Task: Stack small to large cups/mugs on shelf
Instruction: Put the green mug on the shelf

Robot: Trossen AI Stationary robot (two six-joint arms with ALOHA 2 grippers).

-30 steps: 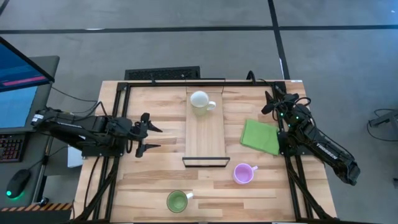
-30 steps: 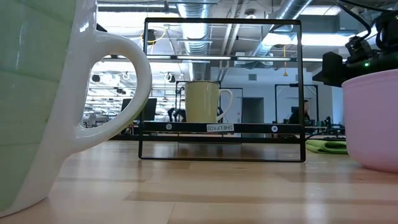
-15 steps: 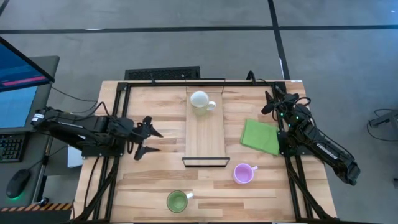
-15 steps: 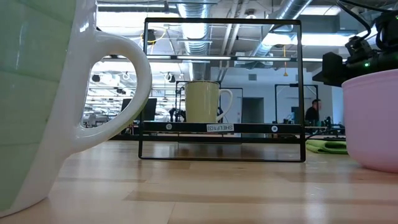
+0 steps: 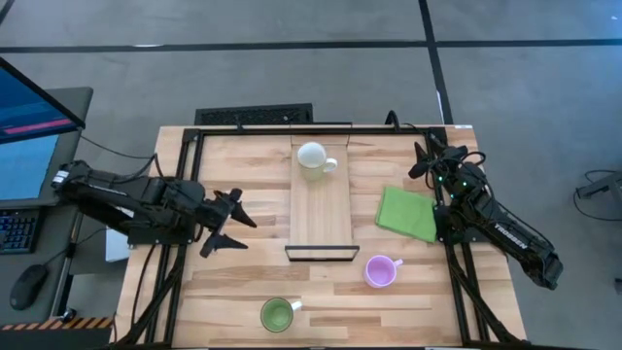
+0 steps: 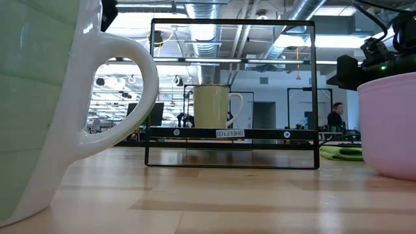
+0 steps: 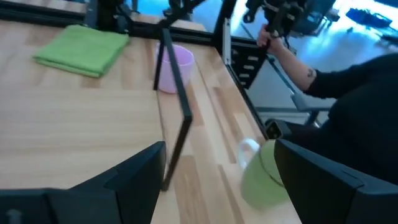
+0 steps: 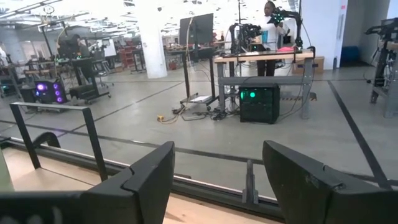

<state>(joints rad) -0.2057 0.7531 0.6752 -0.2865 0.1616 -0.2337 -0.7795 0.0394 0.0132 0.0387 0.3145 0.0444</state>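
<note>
The white mug [image 5: 313, 158] stands on the far end of the light wood shelf [image 5: 321, 214] in the middle of the table. On the tabletop near the shelf's near end stands the purple mug [image 5: 379, 271]. The green mug [image 5: 277, 314] stands by the table's near edge, its handle to the right. My left gripper [image 5: 233, 231] hovers open to the left of the shelf, holding nothing; its wrist view shows the green mug [image 7: 264, 180] and the purple mug [image 7: 173, 62] ahead. My right gripper [image 8: 217, 180] waits open at the table's far right corner.
A folded green cloth [image 5: 408, 214] lies right of the shelf. A dark metal frame [image 6: 232, 94] stands at the shelf's near end. In the left wrist view a person's dark sleeve [image 7: 354, 93] shows beyond the table's edge. Bare wood lies between my left gripper and the shelf.
My left gripper has risen, swung a little toward the table's near edge and rolled about its own line, so its fingers now stand slanted. It has stayed open. The mugs have not moved.
</note>
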